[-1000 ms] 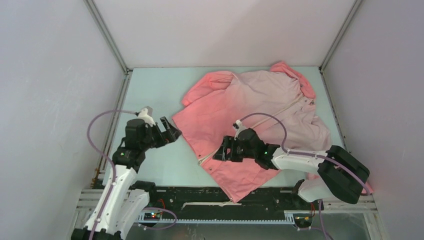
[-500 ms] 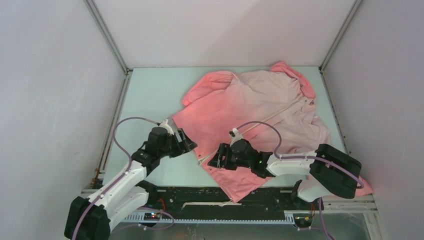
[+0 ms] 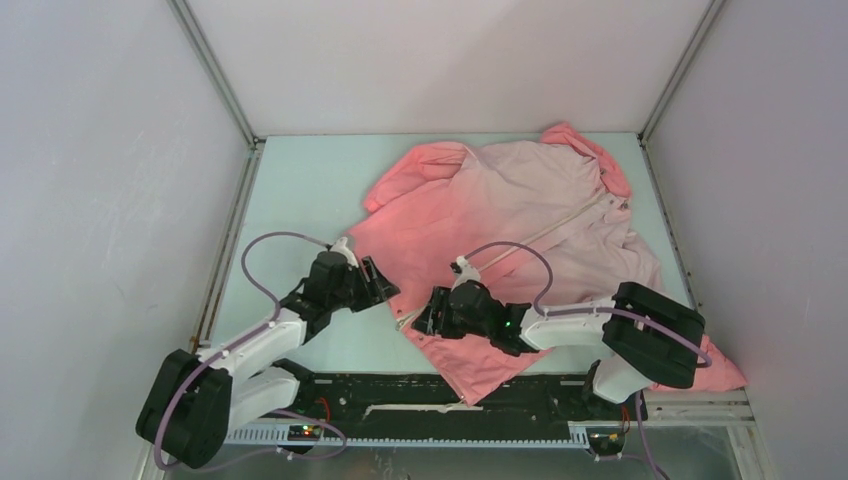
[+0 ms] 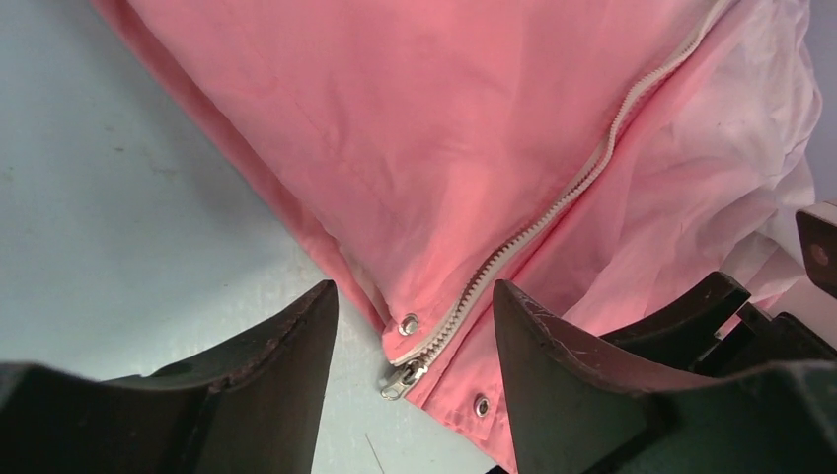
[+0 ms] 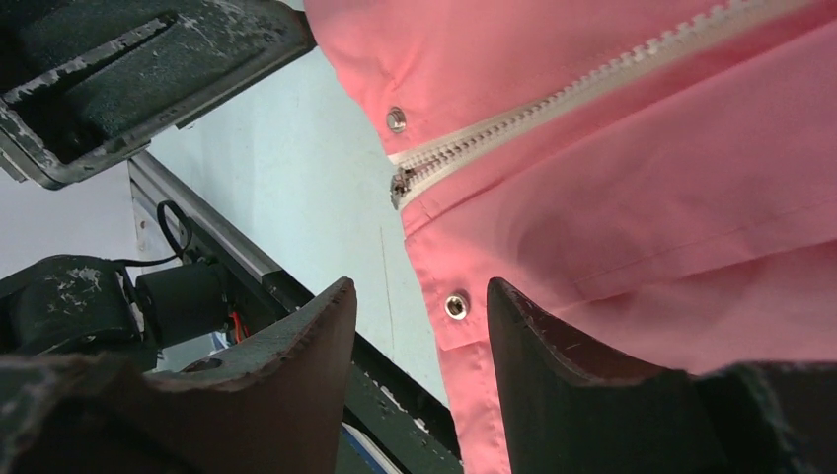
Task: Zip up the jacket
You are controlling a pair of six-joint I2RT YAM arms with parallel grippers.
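The jacket (image 3: 500, 210) lies flat on the table, coral pink at the hem and pale pink toward the hood at the far right. Its light zipper (image 4: 553, 212) runs from the hem toward the collar. The metal slider (image 4: 403, 376) sits at the hem's bottom corner, also seen in the right wrist view (image 5: 400, 185). My left gripper (image 3: 385, 290) is open just left of the hem corner, with the slider just beyond its fingertips (image 4: 266, 365). My right gripper (image 3: 425, 322) is open over the hem edge beside a snap (image 5: 455, 305).
The pale green table (image 3: 300, 190) is bordered by grey walls. A black rail with cables (image 3: 440, 400) runs along the near edge. Part of the jacket (image 3: 720, 375) hangs over the near right edge.
My left arm swung right and down, bringing its gripper to the hem corner. My right gripper shifted left toward the same corner. The jacket has not moved.
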